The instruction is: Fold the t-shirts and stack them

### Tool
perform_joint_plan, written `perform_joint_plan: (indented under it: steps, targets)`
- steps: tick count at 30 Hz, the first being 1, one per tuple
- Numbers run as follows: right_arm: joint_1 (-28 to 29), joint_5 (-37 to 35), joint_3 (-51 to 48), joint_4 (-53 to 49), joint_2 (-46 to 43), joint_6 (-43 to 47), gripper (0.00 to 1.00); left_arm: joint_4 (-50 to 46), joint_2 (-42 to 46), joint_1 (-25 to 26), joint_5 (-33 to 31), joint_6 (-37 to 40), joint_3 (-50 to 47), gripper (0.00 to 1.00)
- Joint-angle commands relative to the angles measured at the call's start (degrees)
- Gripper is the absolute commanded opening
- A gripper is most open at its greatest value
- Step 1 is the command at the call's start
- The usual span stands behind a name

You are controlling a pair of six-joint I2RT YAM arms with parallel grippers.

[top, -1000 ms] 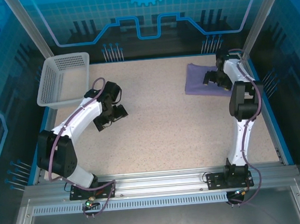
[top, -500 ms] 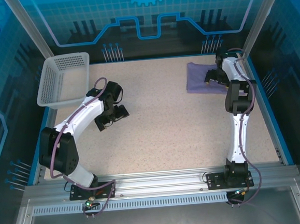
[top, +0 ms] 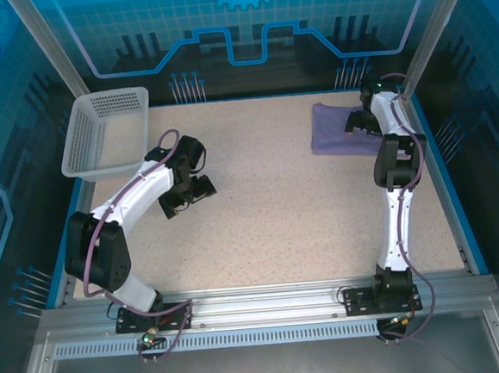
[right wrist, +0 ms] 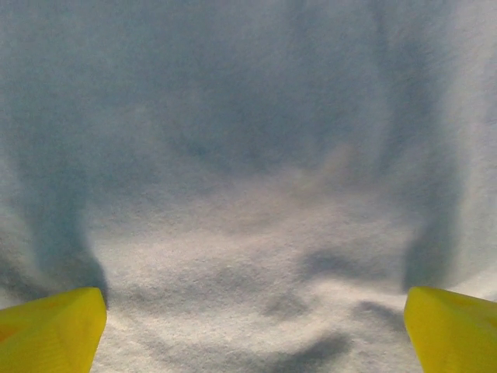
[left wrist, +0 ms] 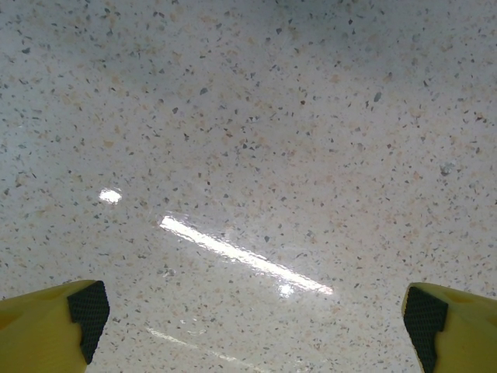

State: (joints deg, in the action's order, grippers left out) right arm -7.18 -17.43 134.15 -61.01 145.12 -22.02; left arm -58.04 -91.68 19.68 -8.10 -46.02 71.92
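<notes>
The soft lavender-purple cloth t-shirt (top: pixel 330 130) lies at the far right of the speckled beige worktop (top: pixel 277 210) as a compact, roughly rectangular pad, so it looks already folded. Its right-hand part is covered by the right arm. In the right wrist view the cloth (right wrist: pixel 248 155) sits close under the camera, gently rumpled with shallow creases and no hard edges.

The right gripper (top: pixel 355 125) hangs over the shirt's right side. Its yellow fingers (right wrist: pixel 50 330) are spread wide to the frame's corners with nothing caught between them. I cannot tell whether the tips touch the fabric.

The shirt should handle as light, limp and unbreakable. It will sag and unfold if lifted by one layer, and a single pinch may drag only the top ply. The safer hold is probably at an edge or corner, pinching through all layers, or with both arms on opposite edges.

The left gripper (top: pixel 188 194) is well apart from the shirt, over bare worktop at mid-left. Its fingers (left wrist: pixel 46 322) are also wide apart and hold nothing.

A pale plastic mesh basket (top: pixel 87 152) stands tilted at the far left corner.
</notes>
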Motion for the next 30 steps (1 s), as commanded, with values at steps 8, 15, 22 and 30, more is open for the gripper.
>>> perform_joint_plan:
  steps: [8, 15, 22, 30]
  targets:
    - [2.8, 3.7, -21.2, 12.7, -23.8, -1.1, 1.0, 1.4, 4.3, 1.0, -3.4, 1.2, 7.5, 0.99]
    - [9.0, -4.3, -48.2, 33.4, -48.5, -2.2, 1.0, 16.0, 20.1, 1.4, -16.9, 2.9, -2.1, 0.99]
    - [10.2, 4.8, -67.1, 44.3, -61.4, -1.4, 1.0, 39.2, 30.3, 0.8, -36.4, 21.5, -20.1, 0.99]
    - [19.7, -9.8, -98.9, 74.6, -74.9, 13.4, 1.0, 50.9, 26.7, -13.3, -31.4, 30.2, -29.6, 0.99]
